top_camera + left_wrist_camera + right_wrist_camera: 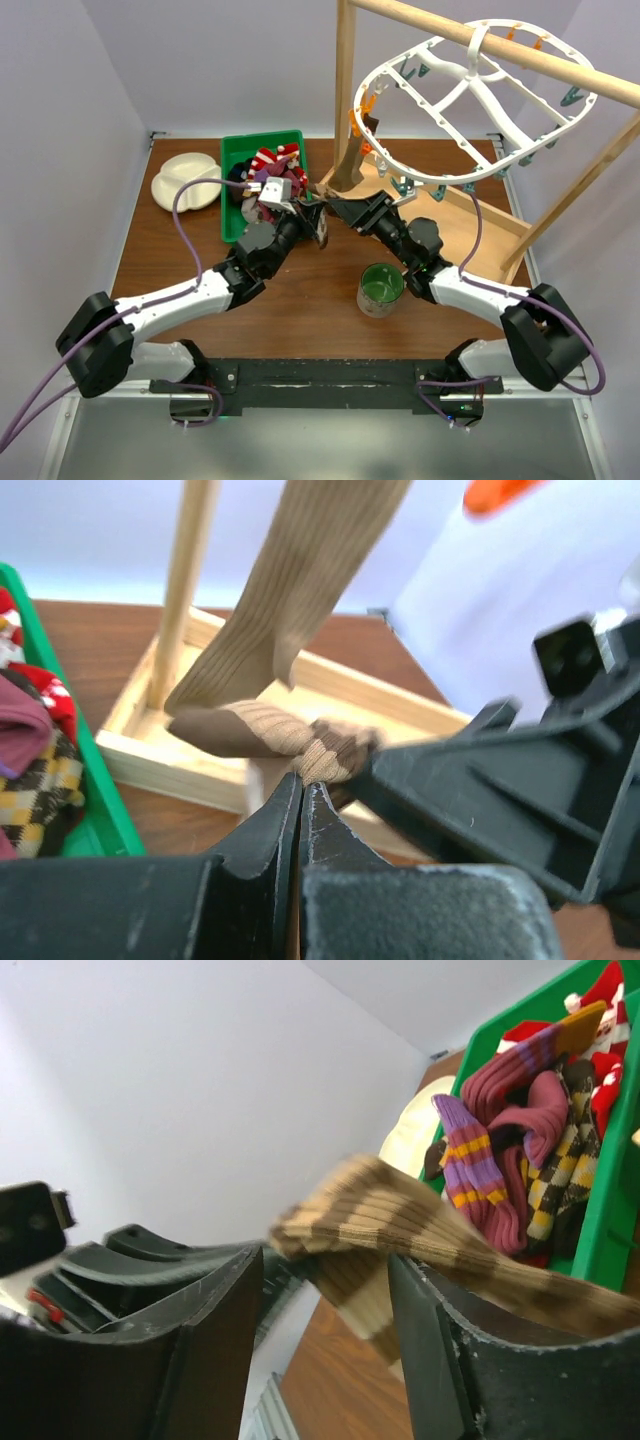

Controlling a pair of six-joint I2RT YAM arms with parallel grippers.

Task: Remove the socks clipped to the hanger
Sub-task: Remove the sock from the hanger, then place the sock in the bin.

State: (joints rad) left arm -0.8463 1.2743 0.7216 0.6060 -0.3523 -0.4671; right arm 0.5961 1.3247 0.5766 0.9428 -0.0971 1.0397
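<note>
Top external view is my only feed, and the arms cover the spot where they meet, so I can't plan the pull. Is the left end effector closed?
Observer: Yes. In the left wrist view the left end effector has its fingers pressed together, with a brown-and-tan striped sock bunched right at their tips. Whether any fabric is pinched, I cannot tell.
Operator: And the right one?
Observer: The right end effector is open. The sock passes between its fingers and lies across one of them.
</note>
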